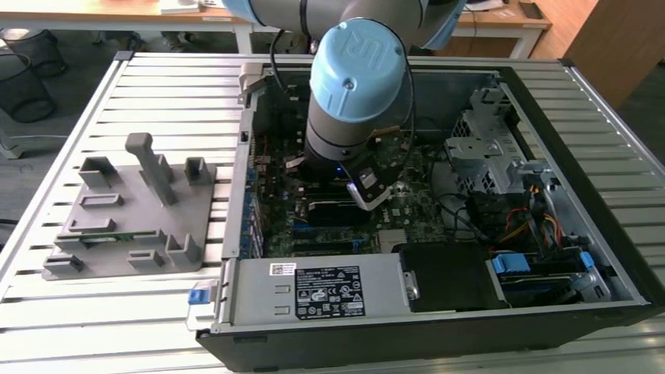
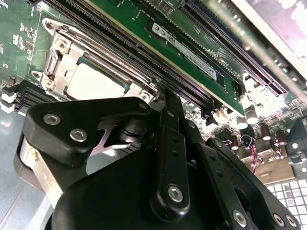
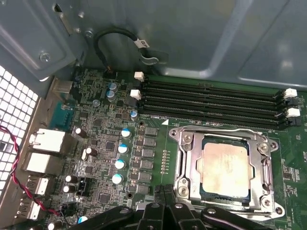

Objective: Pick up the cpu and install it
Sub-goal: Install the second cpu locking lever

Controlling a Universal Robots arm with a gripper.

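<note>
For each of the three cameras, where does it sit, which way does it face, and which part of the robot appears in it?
Exterior view: off the arm, above the open computer case, looking down; the arm's wrist shows.
First wrist view: on the wrist, facing the motherboard; the cpu lies in its socket; gripper at the edge.
Second wrist view: on the wrist, looking along the gripper linkage.
Both wrist views share the cpu.

Slatted light-grey metal table (image 1: pixel 156 86) carries everything. On it, toward the exterior view's left, a grey plastic fixture tray (image 1: pixel 130 226) with upright posts and slots lies flat on the slats. Just beside it, toward the exterior view's right, an open black desktop computer case (image 1: pixel 437 331) lies on its side, taking up most of the table. The tray's edge sits close to the case's wall; contact cannot be told. Bare slats show around both.
</note>
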